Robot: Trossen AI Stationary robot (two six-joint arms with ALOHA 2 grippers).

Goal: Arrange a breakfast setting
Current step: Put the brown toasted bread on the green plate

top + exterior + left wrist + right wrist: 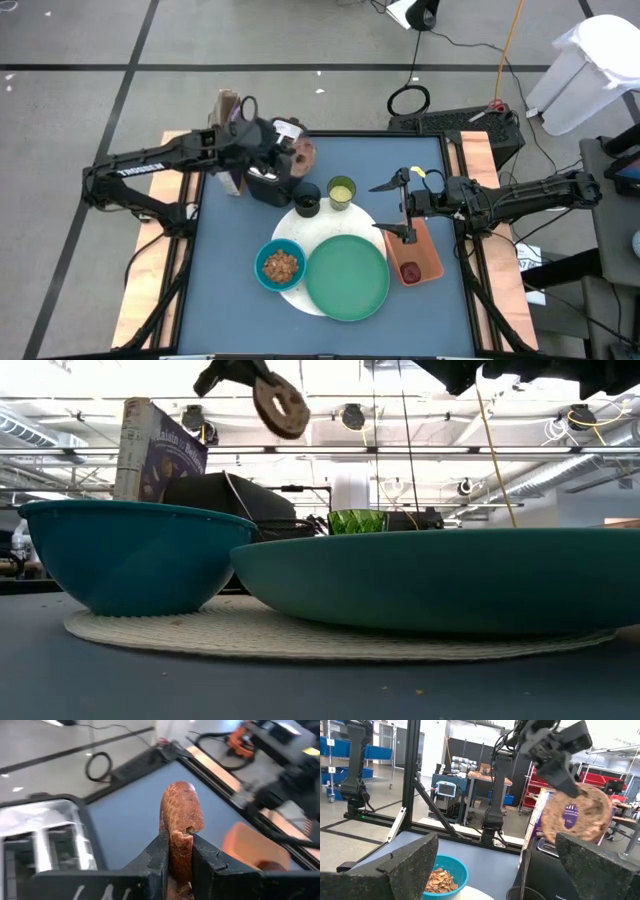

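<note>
One plate, one placemat, two cups, one bowl, one toaster, one tray.

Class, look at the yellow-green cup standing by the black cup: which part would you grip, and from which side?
Grip the yellow-green cup by its wall, coming from its far side: it stands upright, and the black cup and white round placemat crowd its other sides.

Bread slice pinched by the left gripper above table

Robotics lab or workshop: metal racks, blue bins, ceiling trusses.
</note>
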